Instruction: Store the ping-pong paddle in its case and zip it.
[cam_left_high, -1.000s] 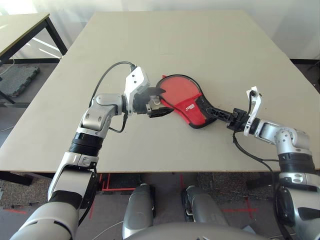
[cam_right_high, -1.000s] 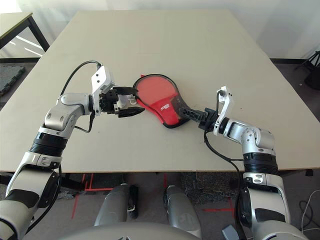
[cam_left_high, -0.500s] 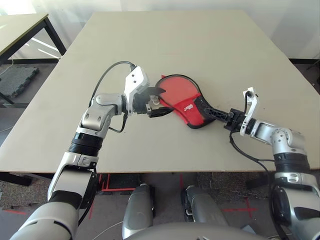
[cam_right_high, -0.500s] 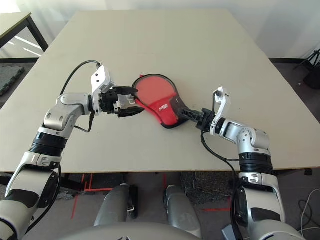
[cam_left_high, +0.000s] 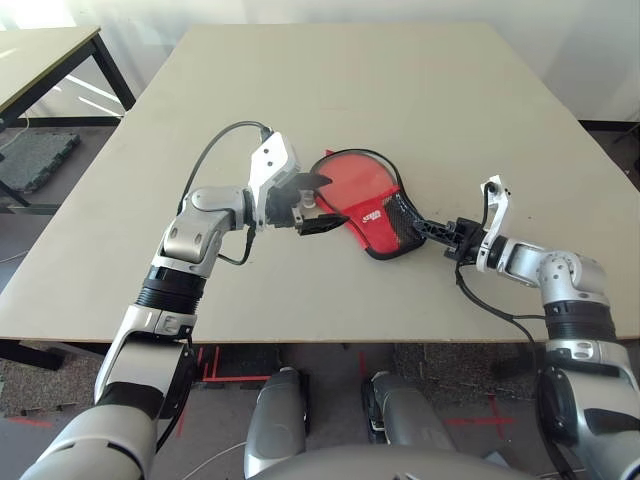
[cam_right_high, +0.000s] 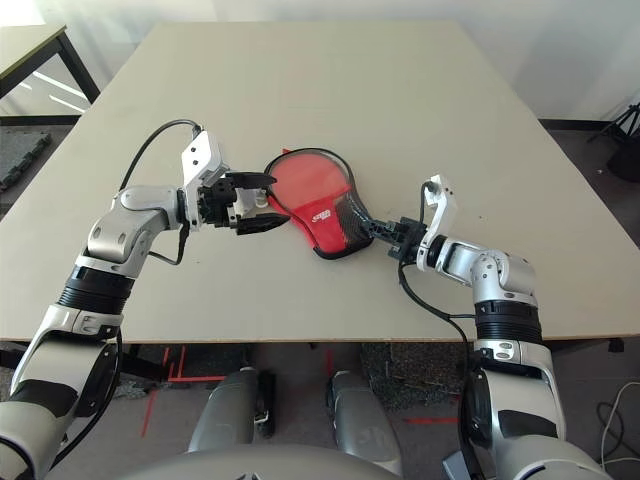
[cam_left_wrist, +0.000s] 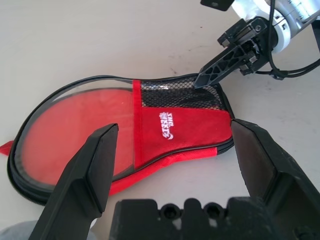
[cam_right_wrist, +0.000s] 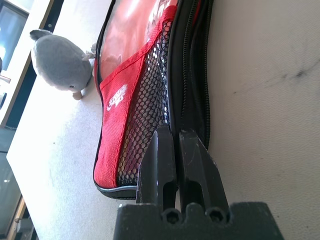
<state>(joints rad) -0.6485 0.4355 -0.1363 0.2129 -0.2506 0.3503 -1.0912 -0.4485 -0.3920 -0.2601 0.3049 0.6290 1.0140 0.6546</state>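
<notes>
The case lies flat mid-table, black-rimmed with a clear window, a red panel and black mesh. A round red face shows behind the window, apparently the ping-pong paddle inside; its handle is hidden. My left gripper stands open at the case's round end, fingers spread wide just above it, holding nothing. My right gripper is shut, its tips pressed against the black zipper rim at the case's narrow mesh end. Whether a zipper pull sits between the tips is not visible.
A small soft grey-white toy lies on the table by the case's round end, close to my left gripper. A second table stands off to the far left. The table's front edge runs just below both forearms.
My right gripper has closed and slid left onto the case's narrow end, nudging that end slightly left. My left arm has stayed still and open.
</notes>
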